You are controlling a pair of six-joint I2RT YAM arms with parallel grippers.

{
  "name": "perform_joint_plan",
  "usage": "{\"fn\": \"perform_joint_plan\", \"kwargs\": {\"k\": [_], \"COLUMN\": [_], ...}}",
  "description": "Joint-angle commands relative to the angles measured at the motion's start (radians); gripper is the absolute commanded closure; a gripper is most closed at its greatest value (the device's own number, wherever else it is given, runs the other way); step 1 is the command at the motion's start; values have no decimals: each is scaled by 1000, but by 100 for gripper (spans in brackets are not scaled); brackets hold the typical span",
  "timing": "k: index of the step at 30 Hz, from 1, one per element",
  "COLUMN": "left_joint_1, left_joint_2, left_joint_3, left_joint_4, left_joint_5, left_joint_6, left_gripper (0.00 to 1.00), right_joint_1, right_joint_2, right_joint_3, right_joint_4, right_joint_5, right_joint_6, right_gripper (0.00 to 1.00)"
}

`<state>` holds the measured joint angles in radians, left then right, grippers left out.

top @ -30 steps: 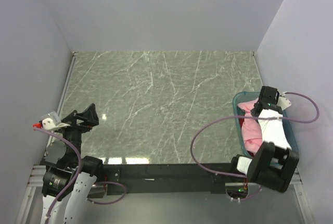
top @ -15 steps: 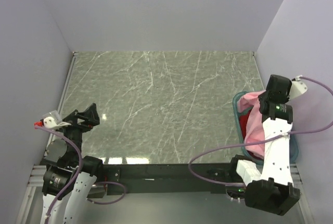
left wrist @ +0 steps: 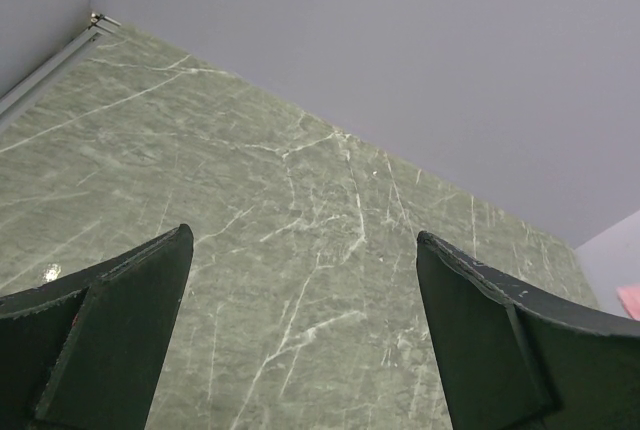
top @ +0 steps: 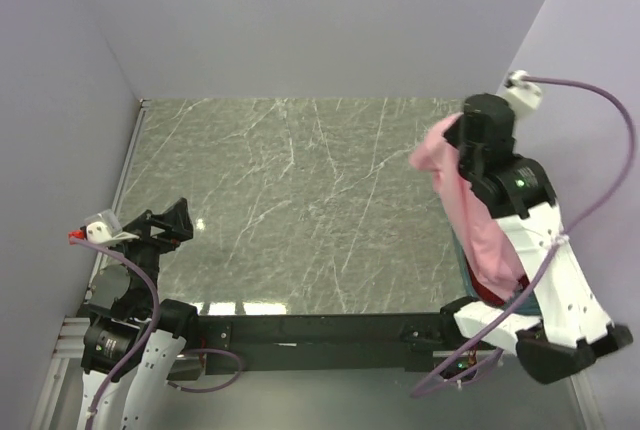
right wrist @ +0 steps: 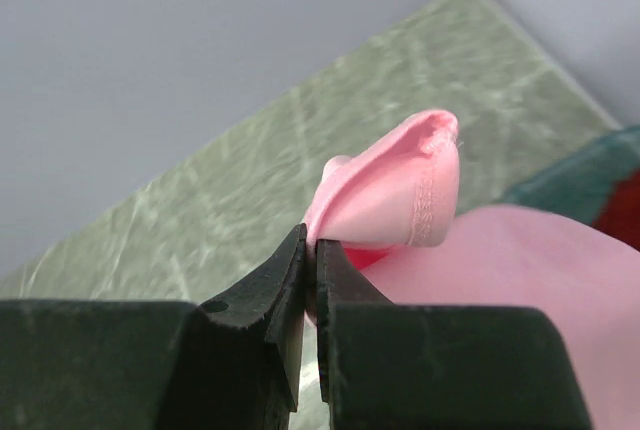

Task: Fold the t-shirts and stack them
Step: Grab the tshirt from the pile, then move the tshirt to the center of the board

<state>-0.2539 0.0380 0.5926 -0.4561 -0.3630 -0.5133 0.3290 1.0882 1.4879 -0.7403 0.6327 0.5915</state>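
Observation:
My right gripper is shut on a hemmed edge of the light pink t-shirt and holds it high above the table's right side. The cloth hangs down from the jaws toward the teal tub. A bit of the bright red t-shirt shows in the tub under the pink cloth. My left gripper is open and holds nothing, high over the near left of the table.
The green marble table is enclosed by pale walls at the back and on both sides. The tub stands at the near right edge, mostly hidden by my right arm and the hanging cloth.
My right arm has risen out of the tub and swung up and back, drawing the pink t-shirt up with it. The left arm has stayed still.

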Motion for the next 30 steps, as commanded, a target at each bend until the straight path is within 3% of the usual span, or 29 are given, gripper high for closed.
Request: {"fn": "perform_joint_plan", "kwargs": {"k": [1, 6, 9, 11, 13, 14, 17, 20, 24, 25, 26, 30], "left_joint_1": [1, 1, 1, 1, -1, 1, 1, 1, -1, -1, -1, -2], "left_joint_2": [17, 17, 16, 16, 14, 10, 3, 3, 14, 69, 69, 212], "left_joint_3": [-2, 1, 1, 3, 4, 6, 6, 4, 3, 7, 7, 35], "left_joint_4": [23, 20, 19, 16, 13, 10, 10, 10, 19, 28, 28, 40], "left_joint_5": [18, 13, 10, 7, 3, -2, -5, -7, 7, 30, 30, 137], "left_joint_6": [12, 10, 9, 9, 7, 6, 6, 2, -1, -22, -22, -86], "left_gripper": [1, 0, 1, 1, 1, 1, 1, 0, 1, 1, 1, 1], "right_joint_1": [204, 447, 564, 632, 674, 711, 752, 754, 733, 660, 659, 503], "right_joint_2": [123, 349, 530, 675, 801, 835, 895, 843, 733, 629, 628, 468], "right_joint_3": [69, 161, 257, 382, 516, 553, 620, 540, 375, 188, 186, -119], "right_joint_4": [70, 188, 289, 291, 245, 230, 190, 214, 214, 237, 237, 297], "right_joint_5": [110, 90, -38, -210, -337, -365, -416, -468, -386, -383, -383, -435], "right_joint_6": [30, -28, -154, -226, -266, -277, -309, -309, -346, -343, -343, -314], "right_gripper": [100, 100, 100, 98, 86, 73, 46, 36, 33, 33, 33, 34]}}
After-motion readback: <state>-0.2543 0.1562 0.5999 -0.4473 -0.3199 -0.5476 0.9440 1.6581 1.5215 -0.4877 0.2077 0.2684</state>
